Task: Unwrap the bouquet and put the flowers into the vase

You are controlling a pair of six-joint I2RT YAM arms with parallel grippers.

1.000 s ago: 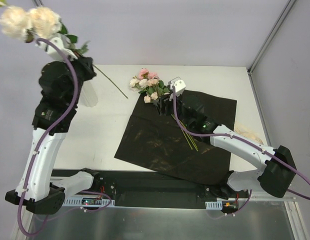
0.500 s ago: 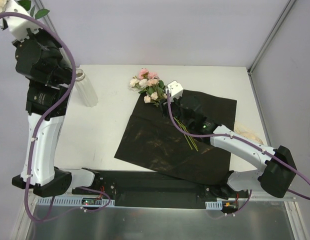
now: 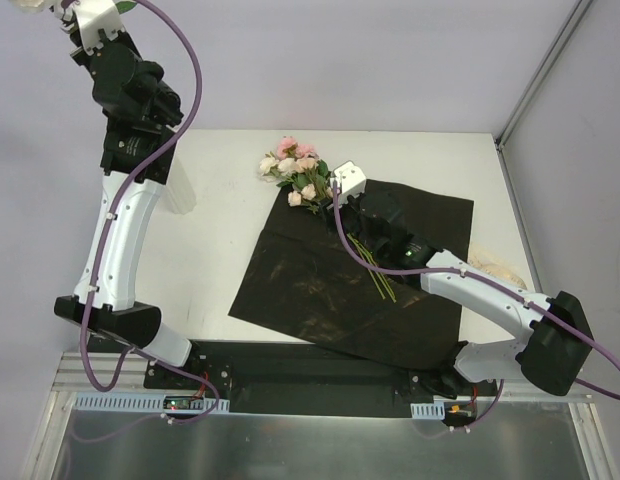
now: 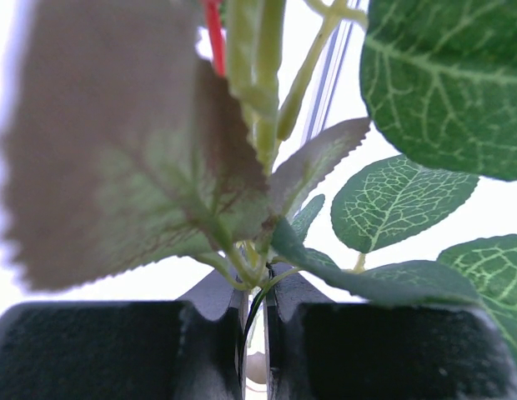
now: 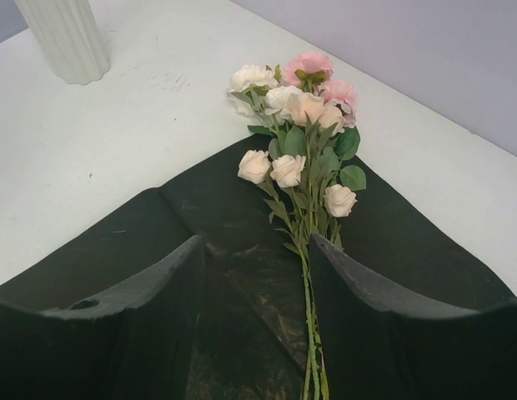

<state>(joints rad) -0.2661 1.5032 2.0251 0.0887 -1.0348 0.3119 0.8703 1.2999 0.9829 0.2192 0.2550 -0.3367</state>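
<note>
My left gripper [image 3: 72, 18] is raised high at the top left corner. In the left wrist view its jaws [image 4: 254, 292] are shut on a thin green flower stem [image 4: 257, 312], with leaves [image 4: 400, 200] filling the frame. The rest of the flowers [image 3: 295, 170] lie on the opened black paper [image 3: 320, 290], blooms toward the far side and stems [image 3: 375, 270] trailing back. My right gripper [image 3: 335, 205] hovers open over them; the stems [image 5: 307, 292] run just inside its right finger [image 5: 392, 308]. The white ribbed vase [image 5: 67, 37] stands at the left, mostly hidden behind my left arm in the top view.
A cream ribbon [image 3: 495, 265] lies by the paper's right edge. A metal frame post [image 3: 540, 75] rises at the back right corner. Bare white table [image 3: 220, 250] lies between the vase and the paper.
My left arm has swung up and to the right, carrying its flower almost out of the top of the view and covering the vase. The right arm has barely moved.
</note>
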